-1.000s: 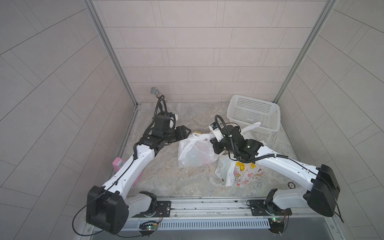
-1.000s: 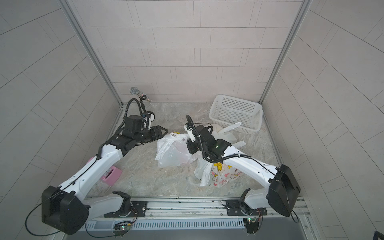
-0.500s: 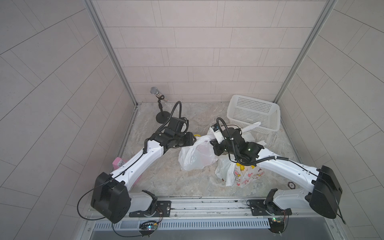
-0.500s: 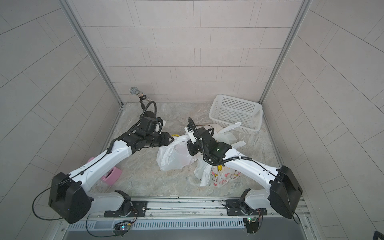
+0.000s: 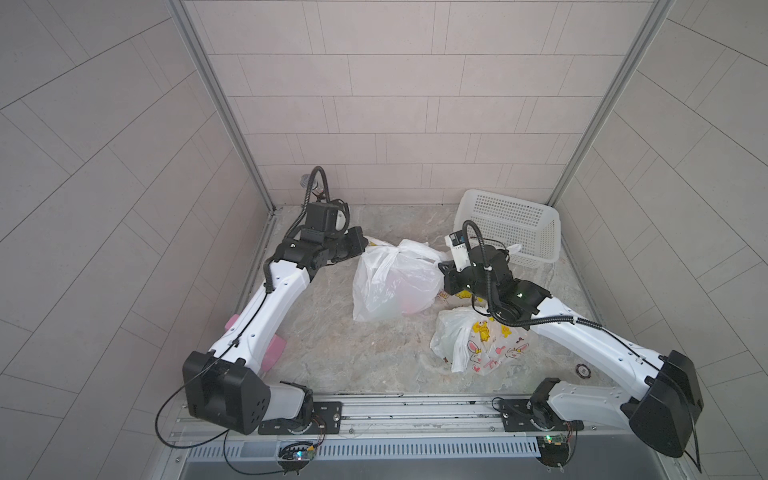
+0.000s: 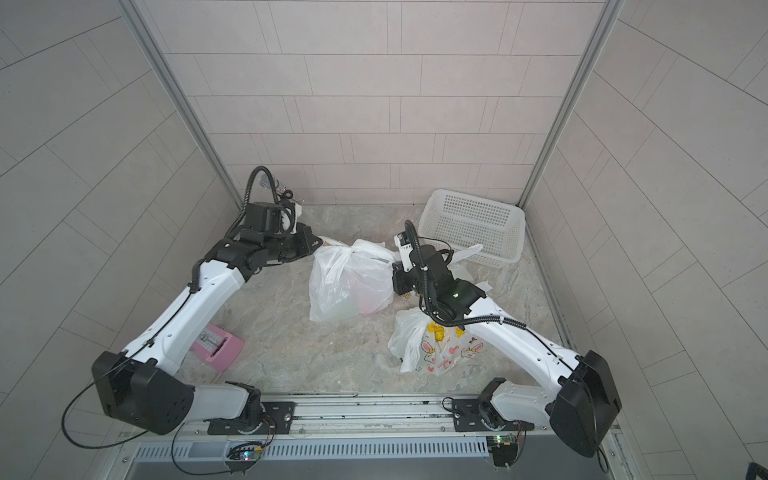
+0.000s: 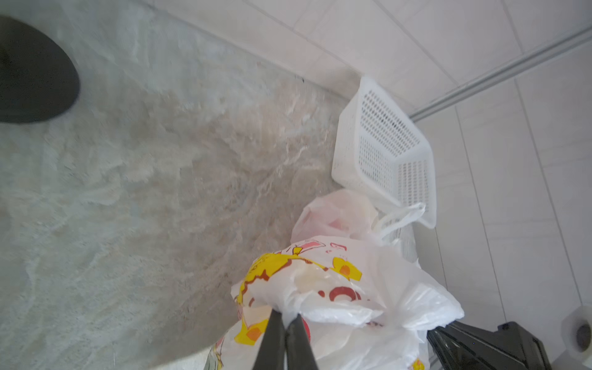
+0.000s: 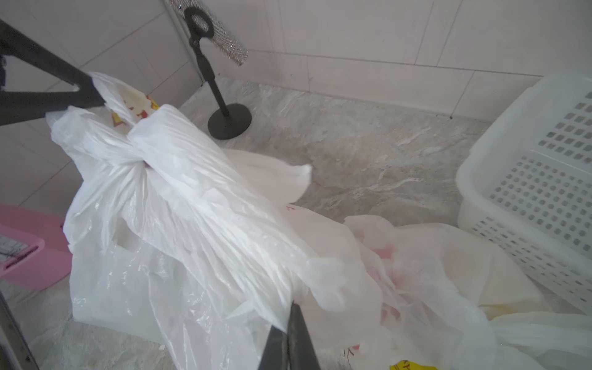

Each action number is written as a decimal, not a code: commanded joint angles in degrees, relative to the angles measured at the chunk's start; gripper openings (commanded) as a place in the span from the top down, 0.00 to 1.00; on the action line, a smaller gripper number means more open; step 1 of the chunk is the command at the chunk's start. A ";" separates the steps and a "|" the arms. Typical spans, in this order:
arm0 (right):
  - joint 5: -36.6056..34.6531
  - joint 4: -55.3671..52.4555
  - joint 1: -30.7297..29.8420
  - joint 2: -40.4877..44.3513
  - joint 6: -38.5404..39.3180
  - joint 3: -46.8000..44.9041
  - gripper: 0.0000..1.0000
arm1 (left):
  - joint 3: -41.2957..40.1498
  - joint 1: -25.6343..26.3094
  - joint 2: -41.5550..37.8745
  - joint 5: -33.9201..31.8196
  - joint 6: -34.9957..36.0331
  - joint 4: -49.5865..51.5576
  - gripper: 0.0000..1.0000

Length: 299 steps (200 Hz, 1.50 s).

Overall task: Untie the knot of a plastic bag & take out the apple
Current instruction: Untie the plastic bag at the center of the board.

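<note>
In both top views a white plastic bag point(image 5: 395, 286) point(image 6: 349, 286) stands mid-table, its two handles tied in a knot point(image 5: 400, 249) point(image 8: 141, 163) at the top. My left gripper point(image 5: 365, 246) point(image 7: 287, 315) is shut on the printed handle end left of the knot. On the other side, my right gripper point(image 5: 441, 266) point(image 8: 293, 306) is shut on the other handle. The handles are stretched between the two grippers. The apple is hidden inside the bag; only a faint pink blur point(image 5: 411, 301) shows through the plastic.
A white basket point(image 5: 511, 224) stands at the back right. A rabbit-print bag point(image 5: 478, 345) lies under the right arm, and a pale pinkish bag point(image 8: 432, 256) lies by the basket. A black microphone stand point(image 8: 229, 121) is at the back left, a pink box point(image 6: 216, 347) at the front left.
My left gripper reached in to the bag's left handle, shut on it and drew it back to the left. The right gripper stayed shut on its handle.
</note>
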<state>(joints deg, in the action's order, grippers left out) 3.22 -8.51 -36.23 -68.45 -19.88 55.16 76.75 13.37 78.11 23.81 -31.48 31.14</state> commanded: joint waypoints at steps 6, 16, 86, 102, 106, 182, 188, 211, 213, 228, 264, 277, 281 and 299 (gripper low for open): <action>2.56 4.06 -1.20 4.43 -6.34 -5.88 1.00 | -1.56 -1.46 -1.91 1.79 0.59 0.34 1.00; 1.99 8.21 -3.65 5.39 -8.55 -12.28 1.00 | -6.77 -1.45 -3.74 3.36 -0.57 -3.19 1.00; -2.24 -8.03 -8.24 13.72 -10.63 -11.06 0.36 | -28.43 -0.11 -12.52 10.22 -6.71 -18.58 1.00; -0.37 -9.56 -8.21 12.71 -6.51 -6.43 0.28 | -27.91 0.25 -13.52 10.66 -5.94 -17.61 1.00; 0.20 -9.78 -8.29 11.81 -5.21 -5.22 0.27 | -27.85 0.20 -13.66 10.76 -5.87 -17.48 1.00; 9.40 -13.72 -7.10 -8.98 6.58 8.89 0.29 | -26.88 0.27 -13.53 11.63 -5.43 -15.01 1.00; 9.42 -13.89 -6.85 -9.31 6.90 8.97 0.35 | -26.83 0.28 -13.33 11.24 -5.71 -14.80 1.00; 8.90 -13.55 -3.61 -9.61 5.50 9.08 0.82 | -25.33 0.03 -11.82 9.96 -6.22 -15.22 1.00; 8.79 -13.50 -3.24 -9.56 5.23 9.18 0.85 | -25.05 -0.06 -11.72 9.88 -6.22 -15.29 1.00; 9.10 -13.11 -0.34 -9.03 4.80 10.19 1.00 | -21.56 -0.73 -10.06 10.08 -5.96 -15.23 1.00; 9.34 -13.64 6.16 -8.02 4.36 18.06 1.00 | -7.74 -3.46 -2.73 11.05 -4.85 -12.67 1.00; 8.77 -13.51 7.50 -7.25 3.45 20.25 1.00 | -2.89 -4.33 -0.79 11.81 -4.44 -11.90 1.00; 8.45 -13.28 7.63 -6.92 3.07 20.21 1.00 | -2.00 -4.54 -0.48 11.75 -4.24 -11.56 1.00; 9.69 -8.22 7.66 -4.23 -1.32 14.30 1.00 | -2.72 -4.49 -0.92 10.66 -3.24 -10.72 1.00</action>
<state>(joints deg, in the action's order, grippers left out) 12.73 -19.94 -28.82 -77.17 -16.75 73.63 73.10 9.56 77.71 35.33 -36.95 18.68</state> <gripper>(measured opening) 0.041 0.052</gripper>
